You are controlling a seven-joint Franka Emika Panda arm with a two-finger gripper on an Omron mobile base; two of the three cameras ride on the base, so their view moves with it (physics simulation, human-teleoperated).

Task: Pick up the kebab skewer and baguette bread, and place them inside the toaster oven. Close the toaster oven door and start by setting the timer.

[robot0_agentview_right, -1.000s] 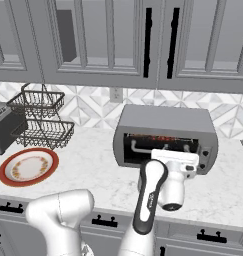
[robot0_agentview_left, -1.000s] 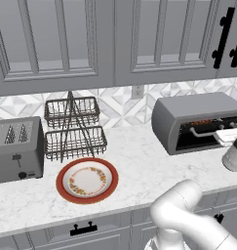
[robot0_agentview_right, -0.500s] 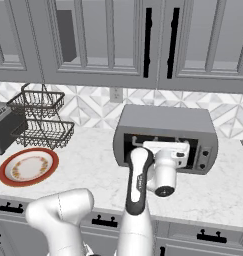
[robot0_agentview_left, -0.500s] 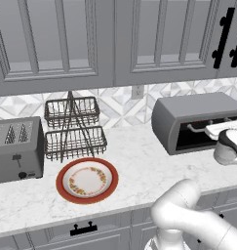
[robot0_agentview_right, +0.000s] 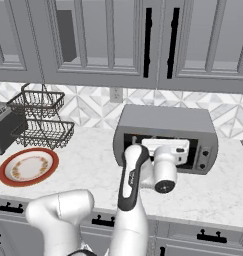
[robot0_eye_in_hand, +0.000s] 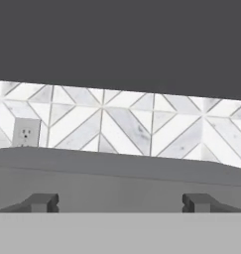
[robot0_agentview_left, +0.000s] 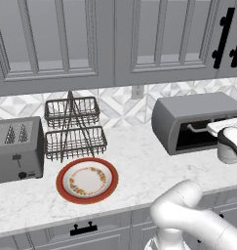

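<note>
The toaster oven [robot0_agentview_left: 188, 113] stands at the right of the counter, its dark front facing me. My hand [robot0_agentview_right: 164, 165] hovers right in front of that front and covers most of it. My gripper [robot0_eye_in_hand: 119, 203] is open, its fingertips [robot0_eye_in_hand: 41, 202] wide apart with nothing between them, and it looks over the oven's grey top [robot0_eye_in_hand: 117, 171] at the tiled wall. The toaster oven door is raised and nearly shut, its handle bar showing beside my hand. The kebab skewer and baguette bread are hidden. The red-rimmed plate [robot0_agentview_left: 66, 193] is bare.
A grey four-slot toaster [robot0_agentview_left: 16, 149] sits at the far left with a two-tier wire rack [robot0_agentview_left: 73, 129] beside it. The oven's control panel [robot0_agentview_right: 206, 156] is on its right side. A wall outlet [robot0_eye_in_hand: 26, 133] is behind the oven. Upper cabinets hang overhead.
My hand has risen and closed in on the oven's front. The raised oven door now hides the reddish contents that showed inside the cavity earlier.
</note>
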